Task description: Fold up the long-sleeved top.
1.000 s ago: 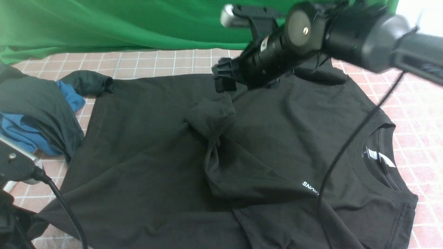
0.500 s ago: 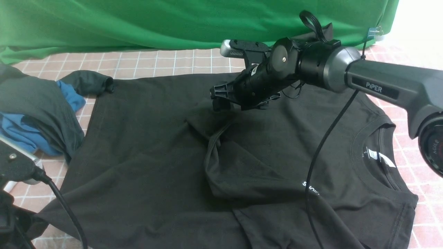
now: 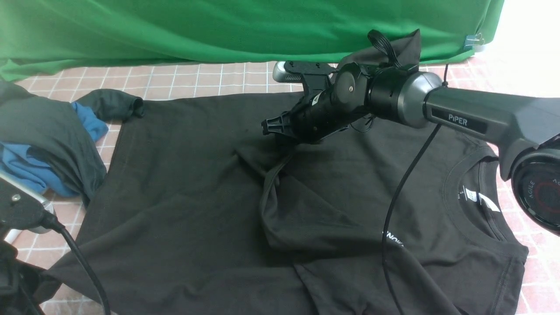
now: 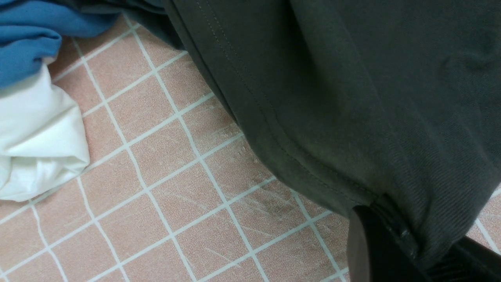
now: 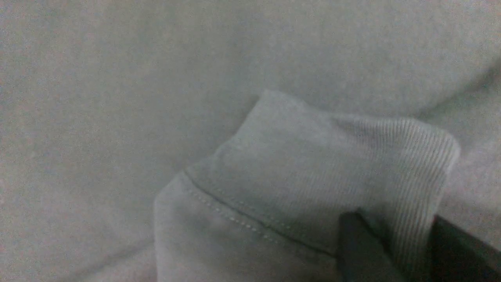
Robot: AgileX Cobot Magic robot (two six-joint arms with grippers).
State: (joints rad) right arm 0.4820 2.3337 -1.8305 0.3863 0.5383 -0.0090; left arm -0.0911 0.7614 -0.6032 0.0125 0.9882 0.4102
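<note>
In the front view my right gripper point(image 3: 280, 134) sinks its tips into the long-sleeved top point(image 3: 175, 188), so how the jaws stand is hidden there. The right wrist view is pale and grainy. Only stubs of my fingers point(image 5: 354, 246) show at its edge, the ribbed cuff point(image 5: 391, 156) not yet pinched between them. My left gripper point(image 4: 415, 248) is cut off likewise, the hem point(image 4: 293, 156) running down into it. The top's near edge runs out of the front view. A cable point(image 3: 407, 175) crosses the white lettering point(image 3: 392, 238), and the neck label point(image 3: 470, 194) is too small to read. My right arm point(image 3: 463, 118) covers the far shoulder.
</note>
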